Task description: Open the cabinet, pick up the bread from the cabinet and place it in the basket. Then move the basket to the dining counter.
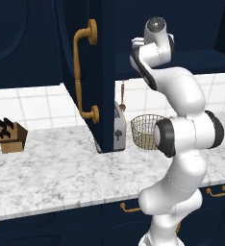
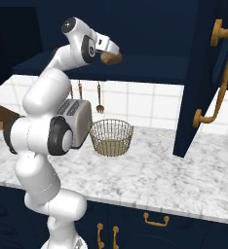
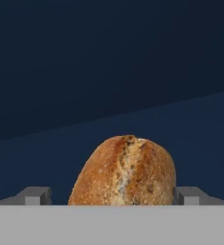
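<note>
Bread (image 3: 126, 171) is sitting between the two fingertips (image 3: 35, 195) of the hand (image 2: 111, 54), one tip close on each side of the roll; whether they are pressing it I cannot tell. The hand is reaching into the open cabinet (image 2: 150, 68), with the roll lying at its shelf level against the dark navy interior. Below, the basket (image 2: 111, 137) is standing on the marbled bench (image 2: 150, 175), just beside the toaster (image 2: 77, 119). The cabinet door (image 1: 88, 72) is swinging wide open, brass handle (image 1: 81, 72) facing outward. A knife block (image 1: 9, 136) is resting far left on the bench
</note>
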